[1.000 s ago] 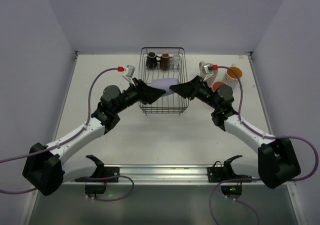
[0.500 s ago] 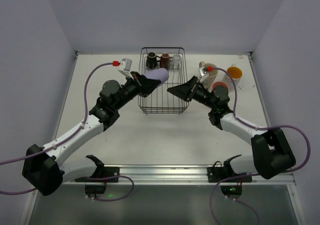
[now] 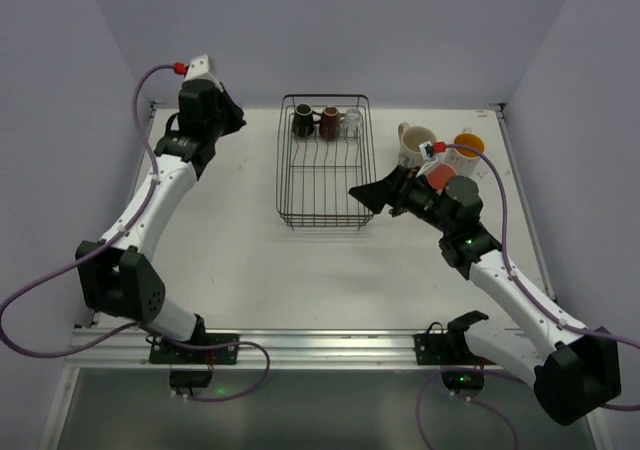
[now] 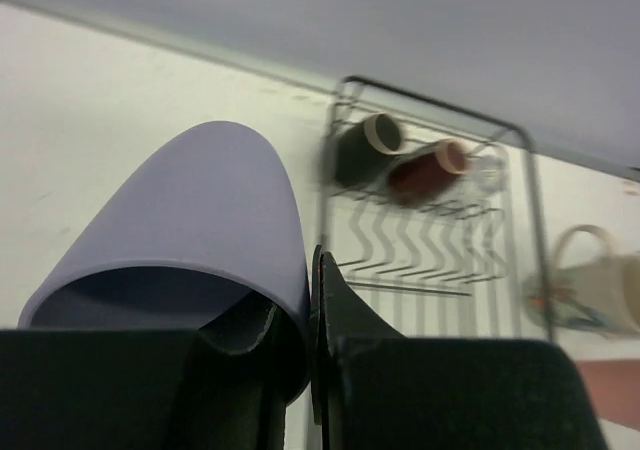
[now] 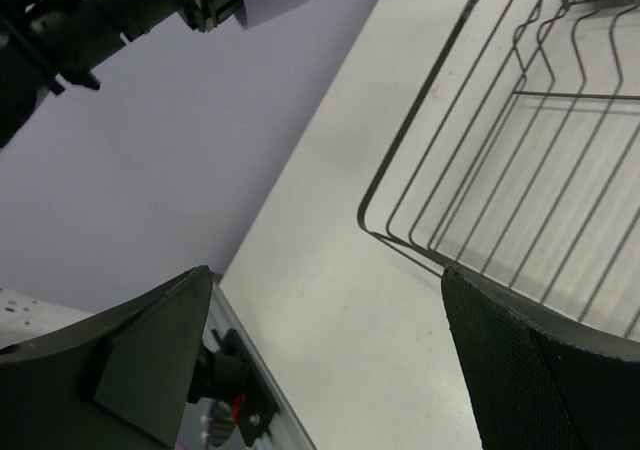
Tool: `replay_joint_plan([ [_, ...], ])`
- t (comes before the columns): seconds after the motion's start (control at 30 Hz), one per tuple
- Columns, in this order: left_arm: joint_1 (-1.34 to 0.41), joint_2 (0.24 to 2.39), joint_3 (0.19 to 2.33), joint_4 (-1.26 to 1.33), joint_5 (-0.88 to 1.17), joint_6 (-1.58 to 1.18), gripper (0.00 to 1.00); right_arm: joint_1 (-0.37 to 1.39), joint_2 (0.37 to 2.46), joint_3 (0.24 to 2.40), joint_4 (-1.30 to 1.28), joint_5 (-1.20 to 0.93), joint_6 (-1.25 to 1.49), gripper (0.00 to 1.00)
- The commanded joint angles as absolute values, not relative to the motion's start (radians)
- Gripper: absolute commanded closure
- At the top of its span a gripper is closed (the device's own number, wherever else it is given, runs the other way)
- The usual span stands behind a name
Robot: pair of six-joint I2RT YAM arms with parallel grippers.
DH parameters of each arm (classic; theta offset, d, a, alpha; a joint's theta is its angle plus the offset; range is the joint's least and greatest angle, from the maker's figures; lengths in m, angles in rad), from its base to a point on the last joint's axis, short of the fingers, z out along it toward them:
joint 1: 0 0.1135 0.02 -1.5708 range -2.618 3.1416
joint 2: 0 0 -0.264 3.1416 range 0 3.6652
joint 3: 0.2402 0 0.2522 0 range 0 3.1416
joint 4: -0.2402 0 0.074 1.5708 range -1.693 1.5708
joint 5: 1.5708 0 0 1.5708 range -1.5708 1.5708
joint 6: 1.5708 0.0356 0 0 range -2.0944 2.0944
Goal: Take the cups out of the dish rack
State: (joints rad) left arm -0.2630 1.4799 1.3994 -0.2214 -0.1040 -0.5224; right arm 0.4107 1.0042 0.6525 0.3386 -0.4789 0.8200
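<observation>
Logged left pincer (image 4: 300, 315) clenched on lavender tumbler (image 4: 190, 220) wall, dish rack (image 3: 320, 185) well apart, ahead-right of it. Logged right pincer (image 3: 362, 192) released, jaws wide, rack's near corner just ahead.

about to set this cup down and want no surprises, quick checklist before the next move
1. Grip on cup: ok. The left gripper is shut on the lavender tumbler's wall, one finger inside, one outside.
2. Tumbler out of the dish rack: ok, the rack lies well off to its right.
3. Landing spot: ok, the table left of the rack looks bare.
4. Tumbler's height above the table: well clear of it.
5. Right gripper ready: ok, open, by the rack's right side.
6. Rack emptied: not ok. Black mug, brown mug and clear glass stand at its far end.
</observation>
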Motion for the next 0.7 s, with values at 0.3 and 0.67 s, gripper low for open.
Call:
replay_joint_plan([
  [0.3, 0.032, 1.836, 1.634, -0.618, -0.129, -0.394, 1.00, 0.434, 0.940, 0.749, -0.032, -0.337, 0.532, 0.01],
  [0.67, 0.058, 2.009, 1.719, -0.756, -0.153, -0.304, 1.00, 0.449, 0.945, 0.756, -0.063, -0.305, 0.500, 0.01],
])
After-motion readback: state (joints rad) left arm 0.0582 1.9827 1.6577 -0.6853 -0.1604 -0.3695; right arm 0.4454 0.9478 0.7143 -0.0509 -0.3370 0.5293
